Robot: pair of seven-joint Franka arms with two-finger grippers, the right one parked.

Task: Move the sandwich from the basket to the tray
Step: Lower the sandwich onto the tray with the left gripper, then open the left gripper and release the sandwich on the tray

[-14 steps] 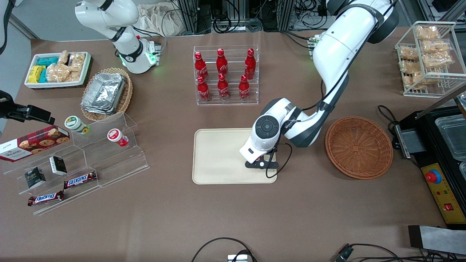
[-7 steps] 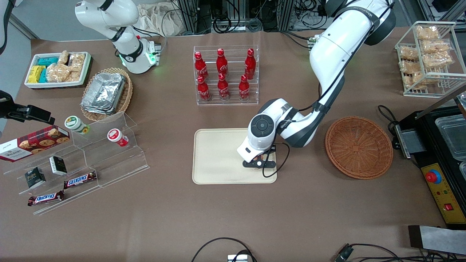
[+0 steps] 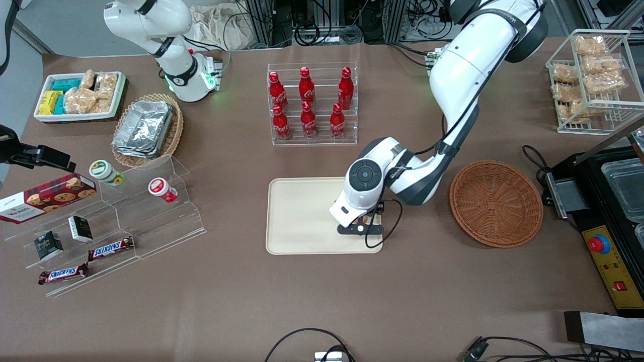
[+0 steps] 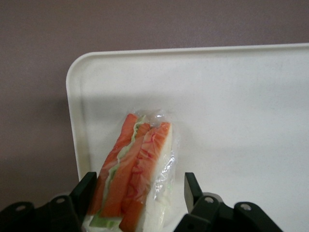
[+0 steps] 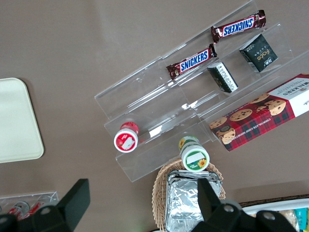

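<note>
- Right now the table (image 3: 211, 301) carries plenty, but only a few pieces matter: the tray at its middle, the basket toward the working arm's end, and the left arm bent low between them.
- Cream tray (image 3: 302, 216): flat, low-rimmed, bare except at the end nearest the basket, where the arm's wrist hangs over it.
- Round wicker basket (image 3: 495, 203): sits just beside the tray's short edge, apart from it, with nothing inside that I can see.
- Gripper (image 4: 137, 203): down over the tray near the corner closest to the front camera on the basket's side; its fingers (image 4: 192, 186) stand spread on either side of the sandwich with a gap showing, so I read it as released, not clamping.
- Sandwich (image 4: 137, 171): lying on the tray close to a rounded corner and its rim, filling edge facing up, clear wrap crinkled around it.
- Risks, as I judge them: the loose wrap could catch on a finger when the arm lifts and drag the wedge along; it lies near the rim, so a small tug might slide it onto the edge or off; a sideways exit could tip it over.
</note>
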